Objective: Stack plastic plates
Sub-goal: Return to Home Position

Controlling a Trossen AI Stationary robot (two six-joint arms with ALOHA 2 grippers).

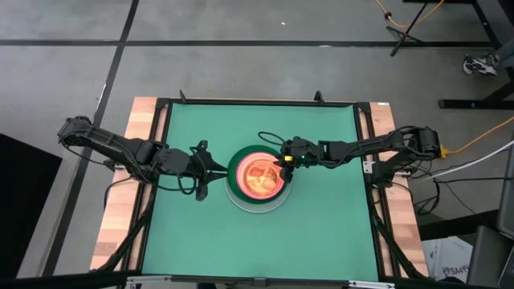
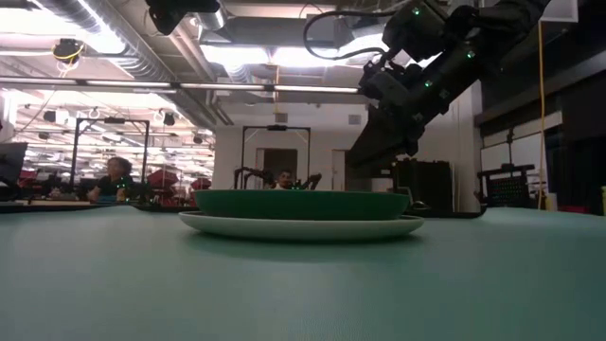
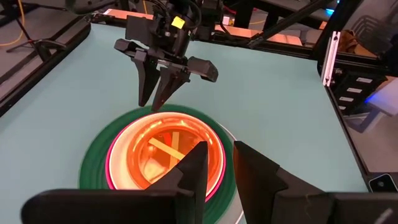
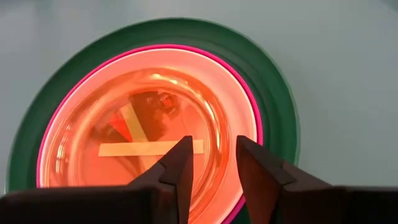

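A stack of plastic plates (image 1: 257, 178) sits at the table's middle. A pale plate (image 2: 303, 227) lies at the bottom, with a dark green plate (image 4: 277, 93) on it. A pink plate (image 4: 252, 102) comes above that, and a translucent orange plate (image 4: 143, 118) is on top. My right gripper (image 4: 214, 142) hangs open just above the stack's right rim, tilted down and clear of it. My left gripper (image 3: 219, 146) stands open at the stack's left side, above the table, with nothing between its fingers.
The green mat (image 1: 321, 233) lies bare all round the stack. A black frame (image 1: 369, 144) edges the table. Beyond the far edge the low view shows a room with people seated far off.
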